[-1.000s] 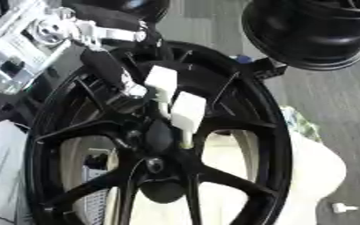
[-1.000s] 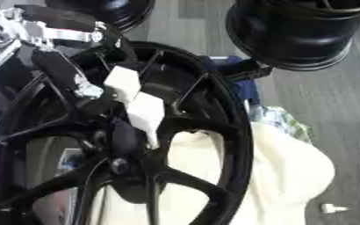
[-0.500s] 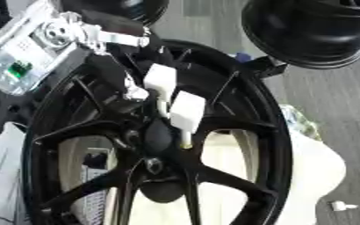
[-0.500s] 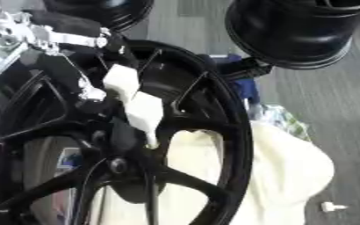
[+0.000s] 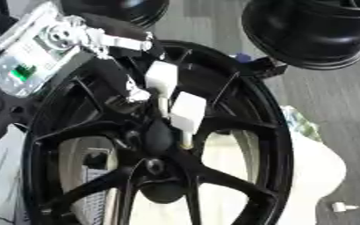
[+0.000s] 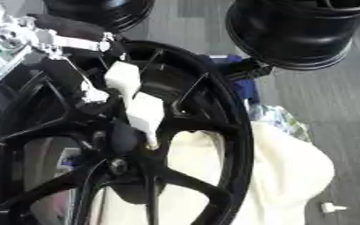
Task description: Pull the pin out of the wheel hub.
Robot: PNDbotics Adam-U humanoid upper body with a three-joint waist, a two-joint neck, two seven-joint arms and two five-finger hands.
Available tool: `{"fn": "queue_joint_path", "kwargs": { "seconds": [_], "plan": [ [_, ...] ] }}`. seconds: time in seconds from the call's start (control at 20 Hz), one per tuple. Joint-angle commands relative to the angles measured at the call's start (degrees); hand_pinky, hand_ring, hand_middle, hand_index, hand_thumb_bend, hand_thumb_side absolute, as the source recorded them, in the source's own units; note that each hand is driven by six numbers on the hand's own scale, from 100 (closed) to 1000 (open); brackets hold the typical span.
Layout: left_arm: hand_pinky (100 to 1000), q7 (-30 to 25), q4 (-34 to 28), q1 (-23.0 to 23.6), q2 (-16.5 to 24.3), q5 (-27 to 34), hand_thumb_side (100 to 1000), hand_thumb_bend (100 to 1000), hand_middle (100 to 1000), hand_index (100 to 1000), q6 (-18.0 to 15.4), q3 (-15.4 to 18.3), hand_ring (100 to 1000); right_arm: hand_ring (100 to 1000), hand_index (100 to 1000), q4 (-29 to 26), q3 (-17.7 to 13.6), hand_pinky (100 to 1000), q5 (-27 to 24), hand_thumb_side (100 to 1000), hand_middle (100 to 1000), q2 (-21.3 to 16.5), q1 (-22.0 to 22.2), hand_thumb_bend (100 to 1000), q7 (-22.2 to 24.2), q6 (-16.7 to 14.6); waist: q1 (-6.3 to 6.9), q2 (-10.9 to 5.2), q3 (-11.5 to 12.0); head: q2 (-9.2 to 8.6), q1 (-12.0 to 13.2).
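A large black spoked wheel hub lies tilted on a cream cloth and fills most of both views. My left hand reaches in from the upper left over the spokes, black with silvery parts. Its fingers slant down toward the hub centre, while the thumb stands apart to the left. A slim pale tip shows just below the lower of two white blocks that stand in the wheel. My right hand shows in no view.
Two more black wheels stand behind, one at the top right and one at the top left. A small white piece lies on the grey floor at the lower right. A blue object sits behind the rim.
The left hand stays over the hub centre with almost no shift. The whole picture has stayed in place, so the camera held still.
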Motion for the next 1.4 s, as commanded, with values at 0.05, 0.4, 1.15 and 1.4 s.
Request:
{"fn": "queue_joint_path", "kwargs": {
  "seconds": [0.05, 0.4, 1.15, 1.4],
  "plan": [
    [722, 1.1, -1.0, -1.0, 0.5, 2.1, 394, 100, 431, 654, 1.2, 0.5, 580, 602, 688, -0.5, -1.1, 602, -0.2, 224, 620, -0.8, -0.1, 279, -5.5, 5.6, -0.12, -1.22, -0.1, -0.77, 0.1],
    [696, 4.0, -2.1, -1.3, 1.0, 6.3, 351, 100, 355, 589, 3.6, 1.5, 529, 602, 689, -0.5, -1.6, 601, -0.3, 225, 621, -0.5, 0.5, 280, -5.5, 5.9, -0.15, -1.64, 0.0, -0.55, -0.1],
    [687, 14.9, -12.8, 3.0, 16.6, 18.1, 204, 100, 325, 566, 9.7, 16.0, 505, 604, 688, -0.5, -1.6, 606, 1.1, 216, 621, -2.0, 2.6, 281, -5.5, 5.9, -0.48, -3.79, 2.7, 1.22, -2.1],
    [685, 23.6, -9.9, 13.7, 25.2, 20.9, 215, 100, 325, 570, 10.3, 24.8, 501, 606, 689, -0.5, -2.2, 609, 2.4, 208, 621, -2.6, 3.3, 283, -5.5, 5.5, -0.57, -4.28, 4.3, 1.58, -3.7]
  ]
}}
